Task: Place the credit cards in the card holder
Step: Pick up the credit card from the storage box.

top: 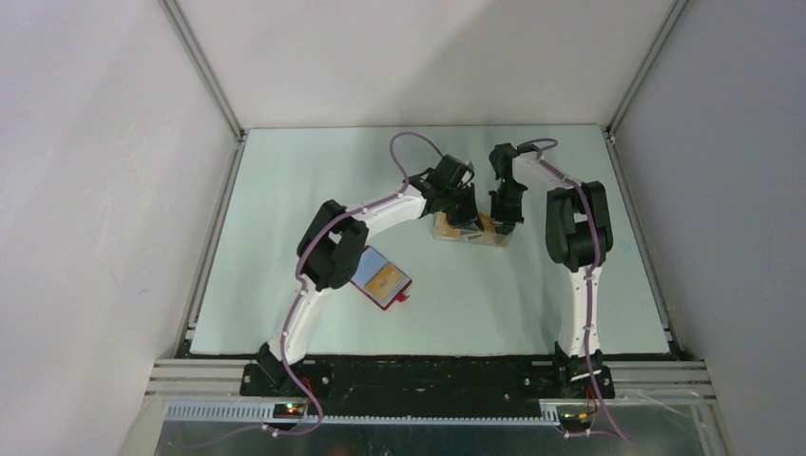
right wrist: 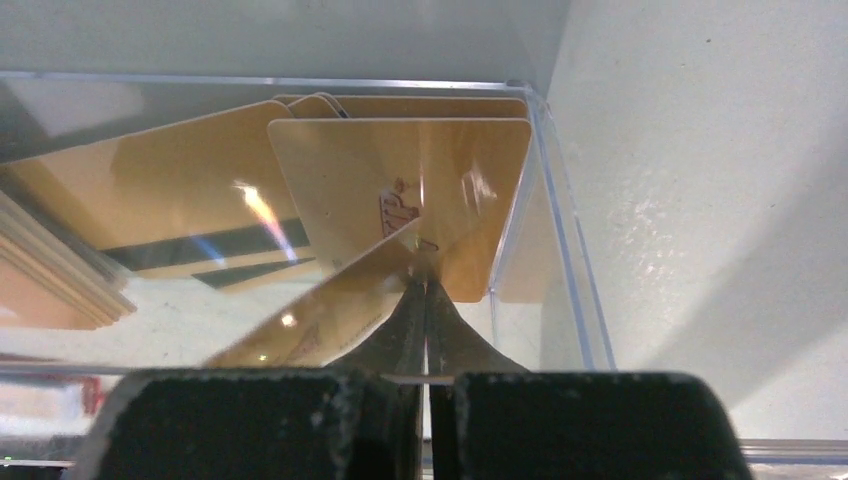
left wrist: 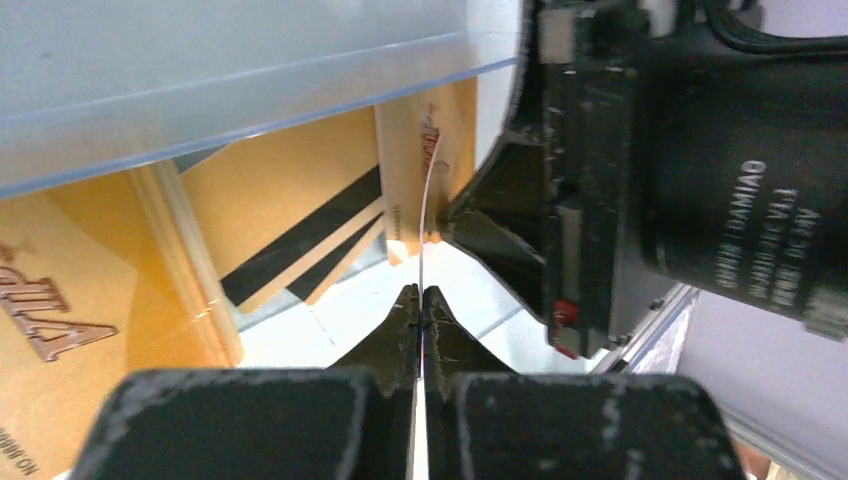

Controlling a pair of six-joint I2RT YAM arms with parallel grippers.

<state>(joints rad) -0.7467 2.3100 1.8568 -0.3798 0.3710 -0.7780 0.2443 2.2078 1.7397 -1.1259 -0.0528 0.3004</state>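
The credit cards [top: 483,226] are orange and lie in a clear plastic box [top: 447,231] mid-table. The card holder [top: 373,270], a red wallet, lies open near the left arm's elbow. It shows a blue-grey inside, and an orange card [top: 386,277] lies on it. My left gripper [left wrist: 420,298] is shut on a credit card seen edge-on. Striped cards [left wrist: 290,215] lie beyond it. My right gripper [right wrist: 425,285] reaches into the box [right wrist: 560,215]. It is shut at the corner of a slanted orange card [right wrist: 310,320]. Another card [right wrist: 400,190] stands behind.
The right gripper's black body [left wrist: 600,180] is close on the right in the left wrist view. A stack of cards [right wrist: 50,270] lies at the box's left end. Grey enclosure walls and metal rails [top: 204,247] border the pale table [top: 532,304].
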